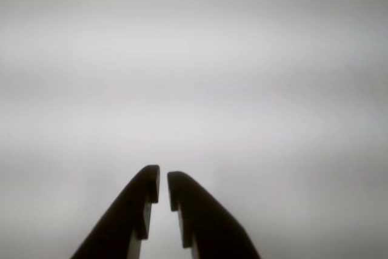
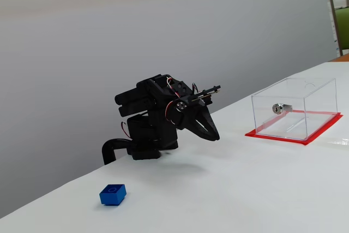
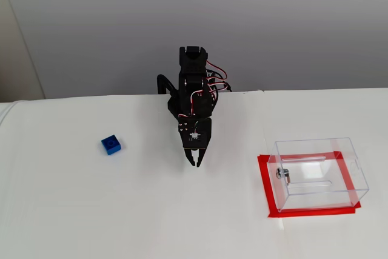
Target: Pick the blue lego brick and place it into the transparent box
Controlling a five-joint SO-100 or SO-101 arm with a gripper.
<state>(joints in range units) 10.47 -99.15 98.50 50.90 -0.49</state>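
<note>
The blue lego brick (image 2: 113,194) (image 3: 111,144) lies alone on the white table, to the left of the arm in both fixed views. The transparent box (image 2: 318,100) (image 3: 315,147) stands on its red base sheet (image 2: 325,126) (image 3: 264,181) at the right, with a silver knob (image 2: 279,108) (image 3: 282,173) on one wall; it holds nothing. My gripper (image 1: 163,177) (image 2: 214,136) (image 3: 195,163) hangs folded near the arm's base, between brick and box, apart from both. Its fingers stand almost together with nothing between them. The wrist view shows only blank table past the fingertips.
The white table (image 3: 151,210) ends at a grey wall (image 3: 291,28) just behind the arm's base (image 2: 142,140). A shelf edge (image 2: 338,9) shows at the far right of a fixed view.
</note>
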